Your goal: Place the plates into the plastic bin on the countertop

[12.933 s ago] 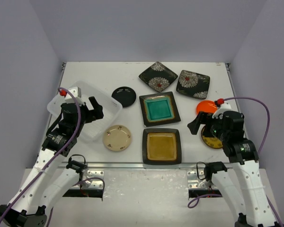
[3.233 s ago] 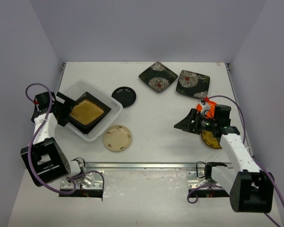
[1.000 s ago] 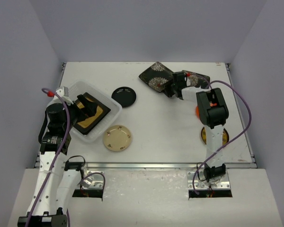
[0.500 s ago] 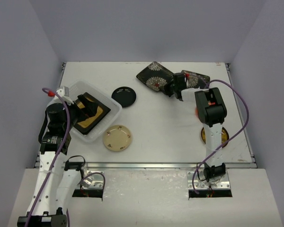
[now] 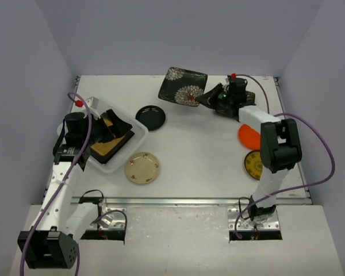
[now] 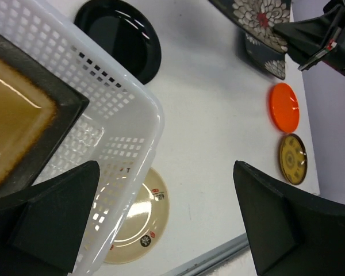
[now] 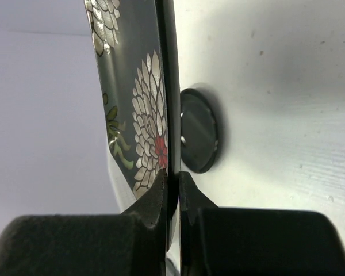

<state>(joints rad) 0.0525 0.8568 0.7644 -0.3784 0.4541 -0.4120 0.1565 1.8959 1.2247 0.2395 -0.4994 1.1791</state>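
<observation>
Sitting in plastic bin [image 5: 126, 153]: amber-centred square plate [image 6: 17, 118], dark rim, lying face up and covering most of the bin floor; whatever may lie beneath it hidden.
Plastic bin, place: left side of surface [image 5: 195, 149], turned corner-on to the front rail, upright, perforated walls.
Left end effector [image 6: 167, 224]: released, fingers spread wide, nothing between them, hovering over the bin's right-hand part above the amber plate.
Right end effector [image 7: 171, 178]: clenched on the rim of a flowered square plate [image 5: 184, 87], the rim pinched between both fingers.
Flowered square plate, place: raised off the surface near the far middle, tilted, well apart from the bin.
Second flowered plate [image 6: 267, 57]: far right of surface, mostly covered by the right arm in the top view.
Round black plate [image 5: 150, 117]: flat on surface, just beside the bin's far-right wall, outside it.
Cream plate [image 5: 142, 167]: flat on surface, just beside the bin's near corner, outside it.
Orange plate [image 5: 248, 136]: right side of surface, beside the right arm.
Yellow plate [image 5: 254, 165]: nearer the rail than the orange plate, partly behind the right arm.
</observation>
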